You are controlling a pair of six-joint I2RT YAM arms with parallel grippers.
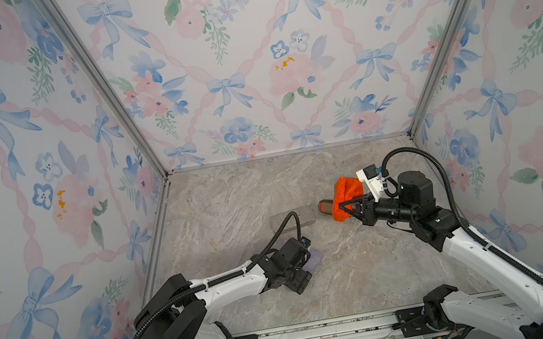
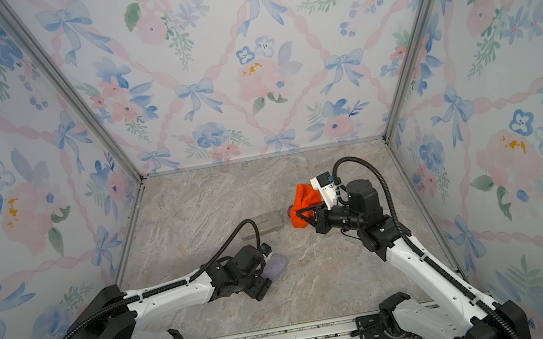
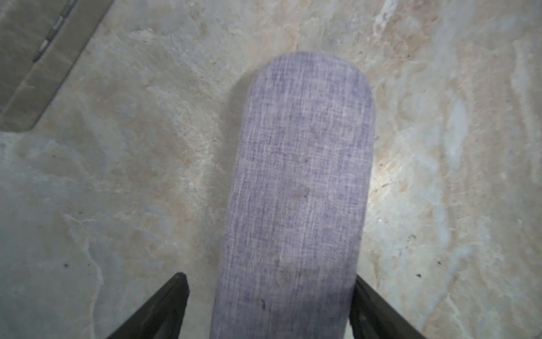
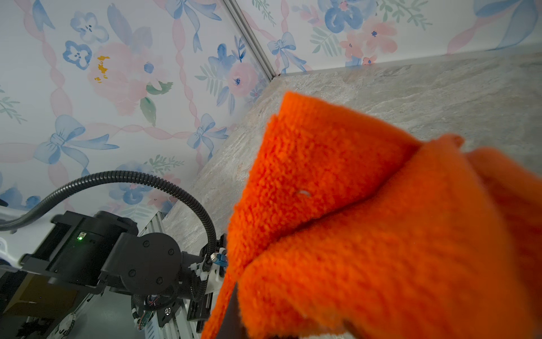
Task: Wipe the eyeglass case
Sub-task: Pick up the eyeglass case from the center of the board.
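Observation:
A lavender woven eyeglass case [image 3: 299,182] lies flat on the marble table; it shows in both top views [image 1: 314,258] [image 2: 276,263], half hidden under the left wrist. My left gripper [image 3: 269,278] is open and straddles the case's near end. One finger [image 3: 372,311] is against its side and the other finger [image 3: 164,308] stands a little apart from it. My right gripper [image 1: 347,208] [image 2: 308,214] is shut on a bunched orange cloth [image 1: 347,197] [image 2: 305,200] [image 4: 366,220], held above the table's back right. The cloth hides its fingers in the right wrist view.
A flat grey rectangular case [image 1: 293,218] [image 2: 261,225] [image 3: 38,58] lies on the table behind the left gripper. A brown object [image 1: 325,207] lies beside it, partly behind the cloth. Floral walls close in three sides, and a metal rail [image 1: 291,338] runs along the front.

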